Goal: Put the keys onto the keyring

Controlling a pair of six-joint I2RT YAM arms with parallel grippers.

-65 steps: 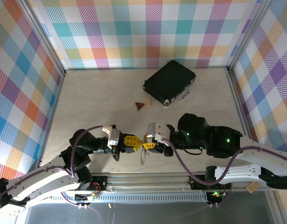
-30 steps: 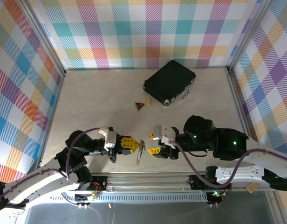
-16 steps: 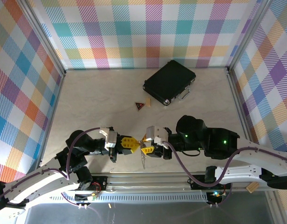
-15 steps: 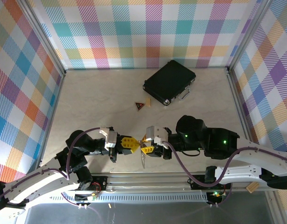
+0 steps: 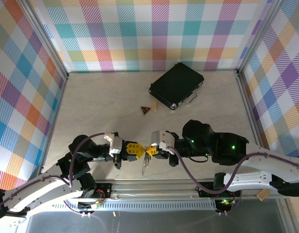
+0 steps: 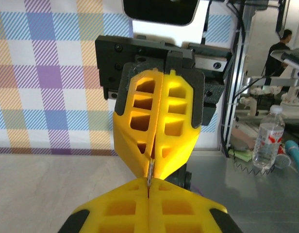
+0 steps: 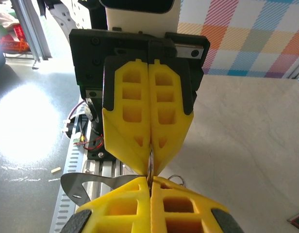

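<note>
On the table (image 5: 101, 107), a case (image 5: 176, 86) lies far and right of centre, with a tag (image 5: 145, 109) and a block (image 5: 154, 106) just near-left of it. By the near edge, the left gripper (image 5: 143, 150) and right gripper (image 5: 149, 150) meet tip to tip, the keyring (image 5: 145, 166) hanging between them

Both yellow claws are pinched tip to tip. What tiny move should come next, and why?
Probably keep the left gripper steady and let the right gripper nudge gently along the keyring: both look shut on the same thin metal loop, and a silvery piece dangles below.
</note>
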